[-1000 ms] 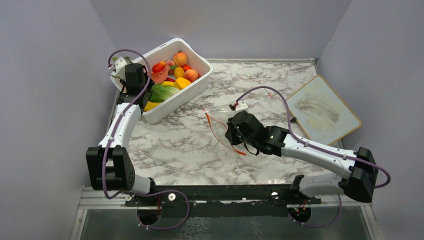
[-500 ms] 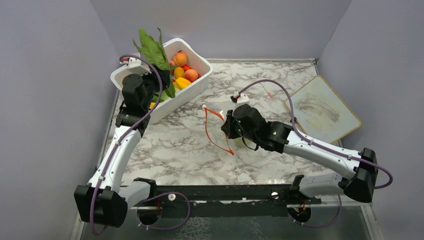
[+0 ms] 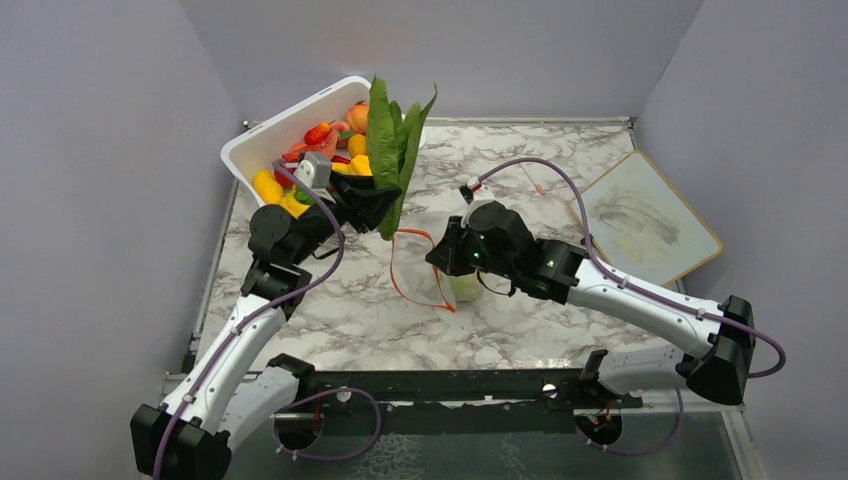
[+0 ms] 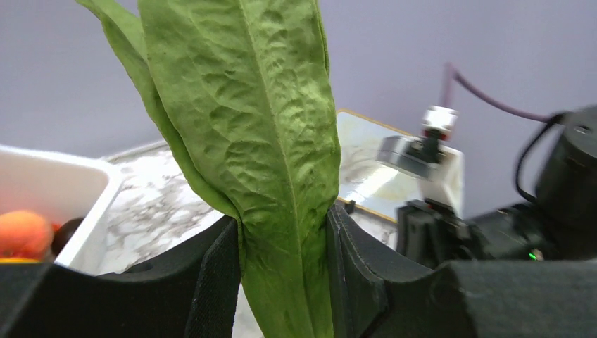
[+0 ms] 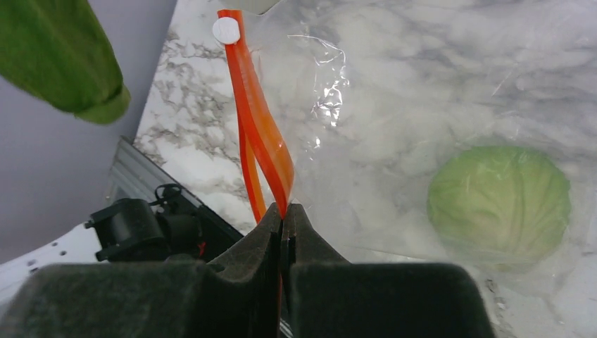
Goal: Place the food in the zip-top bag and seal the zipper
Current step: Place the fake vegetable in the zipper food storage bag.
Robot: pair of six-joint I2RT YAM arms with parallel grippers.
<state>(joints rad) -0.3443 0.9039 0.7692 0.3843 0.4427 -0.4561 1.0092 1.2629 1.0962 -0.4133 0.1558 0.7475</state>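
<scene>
My left gripper (image 3: 372, 205) is shut on the long green leafy bunch (image 3: 392, 150), held upright above the table just left of the bag; the leaf (image 4: 260, 141) fills the left wrist view between the fingers (image 4: 215, 282). My right gripper (image 3: 437, 252) is shut on the orange-red zipper strip (image 5: 264, 141) and holds the clear zip-top bag (image 5: 394, 105) with its mouth (image 3: 410, 265) open toward the left. A round green cabbage (image 5: 498, 201) lies inside the bag (image 3: 465, 287). The tip of the leafy bunch (image 5: 67, 60) shows at the top left of the right wrist view.
The white tub (image 3: 265, 150) at the back left holds peaches, peppers and yellow fruit (image 3: 345, 140). A flat board with a wooden rim (image 3: 645, 218) lies at the right. Grey walls close the back and both sides. The table's front rail (image 3: 450, 385) carries the arm bases.
My left gripper lifted the leafy bunch out of the tub and carried it right toward the bag. My right gripper raised the zipper strip and moved left, opening the bag's mouth.
</scene>
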